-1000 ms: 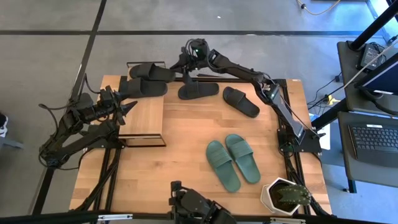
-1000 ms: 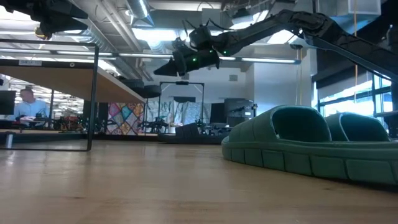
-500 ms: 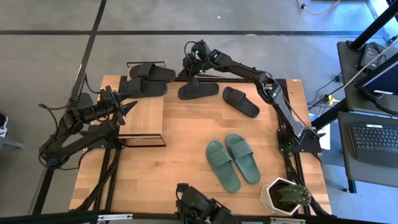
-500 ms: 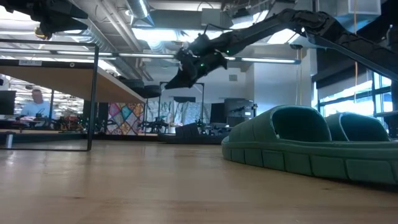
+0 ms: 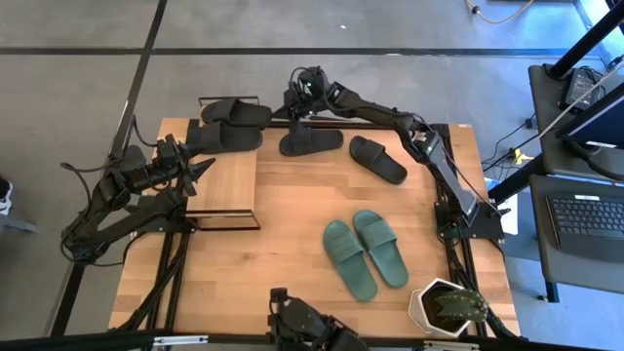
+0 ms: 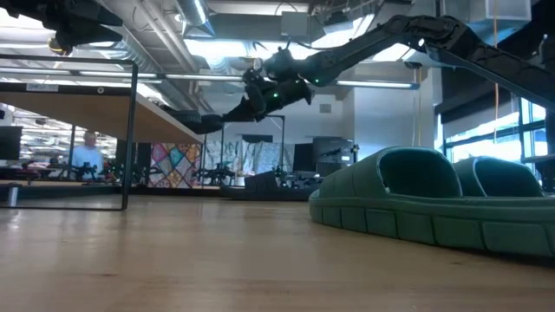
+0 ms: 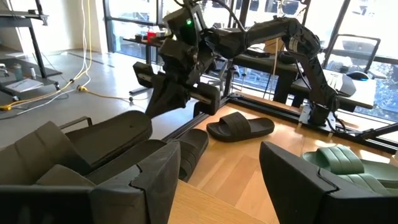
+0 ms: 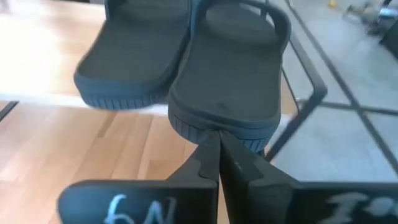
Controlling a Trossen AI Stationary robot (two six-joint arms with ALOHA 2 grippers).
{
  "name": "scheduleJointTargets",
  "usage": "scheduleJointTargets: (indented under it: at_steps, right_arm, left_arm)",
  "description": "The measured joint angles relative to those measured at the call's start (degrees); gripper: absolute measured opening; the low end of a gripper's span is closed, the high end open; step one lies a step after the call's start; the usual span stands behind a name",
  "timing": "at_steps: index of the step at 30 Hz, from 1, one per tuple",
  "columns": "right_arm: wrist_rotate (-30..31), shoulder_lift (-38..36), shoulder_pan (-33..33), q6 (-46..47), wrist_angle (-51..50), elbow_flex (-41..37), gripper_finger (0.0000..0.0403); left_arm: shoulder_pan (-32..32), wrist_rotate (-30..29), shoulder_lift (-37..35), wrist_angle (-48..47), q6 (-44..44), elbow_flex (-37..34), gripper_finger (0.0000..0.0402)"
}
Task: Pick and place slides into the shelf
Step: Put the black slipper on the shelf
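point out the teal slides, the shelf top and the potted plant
teal slides (image 5: 366,254), high view, sole of the left one of the pair
shelf (image 5: 226,180), high view, bare part of its wooden top board
potted plant (image 5: 450,307), high view, middle of the plant

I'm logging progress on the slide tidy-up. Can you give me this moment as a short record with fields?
slides on shelf: two black slides on the shelf top, far end
slides on table: two black slides; teal pair
right tool: shut, empty, beside the shelved slides
left tool: open, over the shelf
other: potted plant at the table corner
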Motion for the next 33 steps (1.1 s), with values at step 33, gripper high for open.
scheduleJointTargets:
  at_steps: [33]
  right_arm:
    - [2.51,4.19,0.41,3.04,10.91,0.04,0.0012]
  left_arm:
    - [0.02,-0.02,-0.01,0.01,0.01,0.02,0.0212]
